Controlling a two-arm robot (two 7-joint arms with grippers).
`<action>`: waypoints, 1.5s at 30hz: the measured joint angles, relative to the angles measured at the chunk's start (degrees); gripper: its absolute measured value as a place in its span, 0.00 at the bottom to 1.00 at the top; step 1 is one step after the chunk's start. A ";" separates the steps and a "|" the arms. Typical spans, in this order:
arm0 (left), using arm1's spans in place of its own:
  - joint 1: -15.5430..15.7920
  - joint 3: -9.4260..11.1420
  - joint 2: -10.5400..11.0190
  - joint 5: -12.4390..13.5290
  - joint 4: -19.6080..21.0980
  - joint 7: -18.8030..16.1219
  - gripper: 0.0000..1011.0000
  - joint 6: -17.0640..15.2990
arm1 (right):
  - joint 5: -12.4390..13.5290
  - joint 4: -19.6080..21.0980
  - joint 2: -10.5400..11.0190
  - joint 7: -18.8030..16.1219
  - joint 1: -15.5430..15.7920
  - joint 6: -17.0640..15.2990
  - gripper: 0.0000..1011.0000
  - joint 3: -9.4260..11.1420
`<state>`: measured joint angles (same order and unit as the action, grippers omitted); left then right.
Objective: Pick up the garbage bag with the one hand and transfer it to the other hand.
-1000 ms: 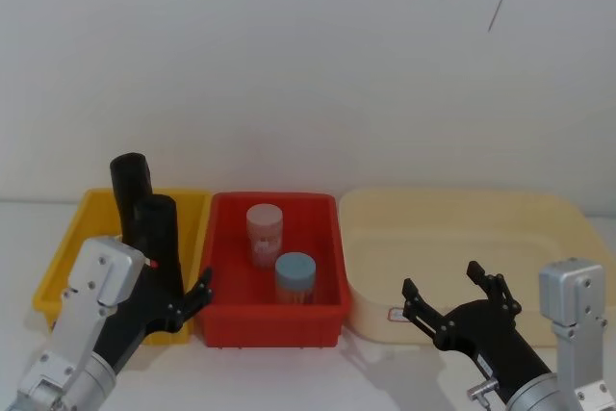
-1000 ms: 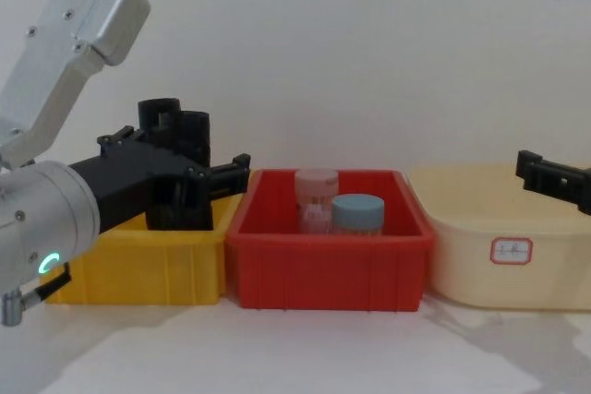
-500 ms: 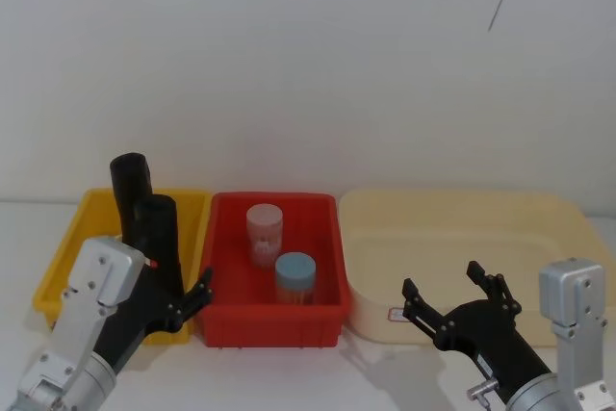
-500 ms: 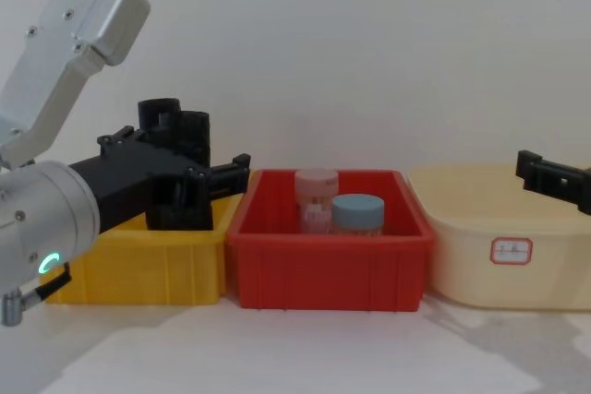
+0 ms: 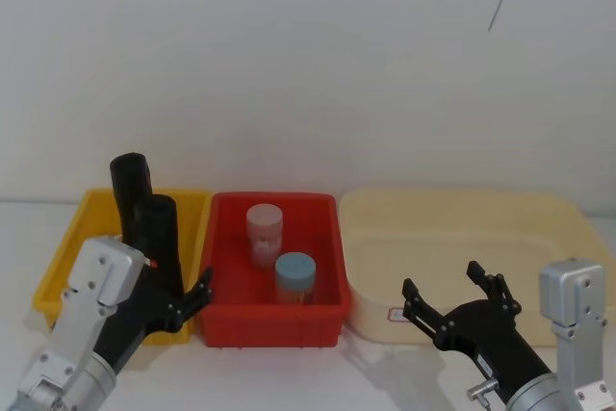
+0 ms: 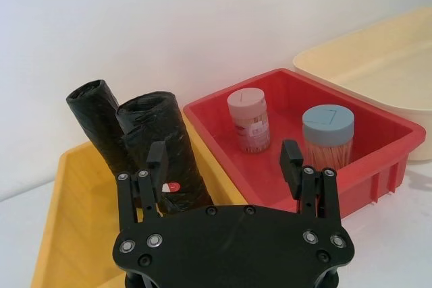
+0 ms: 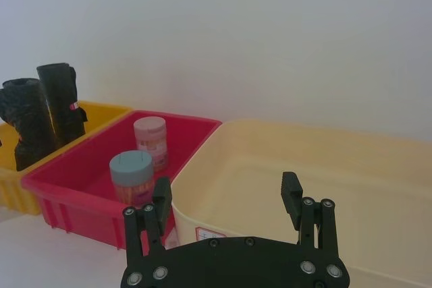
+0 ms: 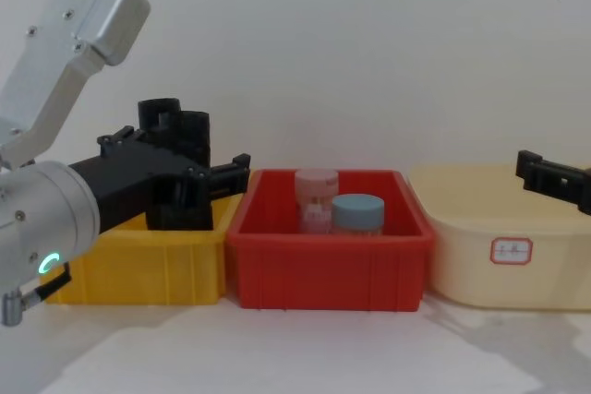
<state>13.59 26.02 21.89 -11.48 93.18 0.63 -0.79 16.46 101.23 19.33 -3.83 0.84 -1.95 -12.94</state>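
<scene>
- Garbage bag (image 6: 158,166): upright in yellow bin (image 6: 54,234), tabletop's left side, touching twin roll (image 6: 94,119). Red mark faces your left pincer (image 6: 224,156).
- Left pincer: spread wide, empty, level with bag's middle; likely lined up for side grasp.
- One finger overlaps bag. Whether bag sits between fingers, you cannot tell from here.
- Bag's base hidden by bin wall.
- Right pincer (image 7: 227,187): spread, empty, near tabletop's front edge before cream tub (image 7: 378,166); presumably placed to receive.

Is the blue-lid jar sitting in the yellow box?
No, the blue-lid jar stands inside the red box.
</scene>
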 joint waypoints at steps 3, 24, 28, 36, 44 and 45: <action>0.00 0.00 0.00 0.00 0.00 0.00 0.99 0.00 | 0.00 0.00 0.00 0.00 0.00 0.00 0.99 0.00; 0.00 0.00 0.00 0.00 0.00 0.00 0.99 0.00 | 0.00 0.00 0.00 0.00 0.00 0.00 0.99 0.00; 0.00 -0.02 0.00 0.00 0.00 0.00 0.99 0.00 | 0.00 0.00 0.00 0.00 0.00 0.00 0.99 0.00; -0.98 -1.04 0.47 -0.06 0.70 -0.37 0.99 -0.02 | 0.00 0.00 0.00 0.00 0.00 0.00 0.99 0.00; -3.29 -3.46 1.72 -0.72 2.42 -1.26 0.99 -0.03 | 0.00 0.00 0.00 0.00 0.00 0.00 0.99 0.00; -3.69 -3.97 1.91 -0.94 2.69 -1.48 0.99 -0.08 | 0.00 0.00 0.00 0.00 0.00 0.00 0.99 0.00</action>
<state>9.90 22.05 23.81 -12.42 95.86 -0.86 -0.87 16.46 101.23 19.33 -3.83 0.84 -1.95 -12.94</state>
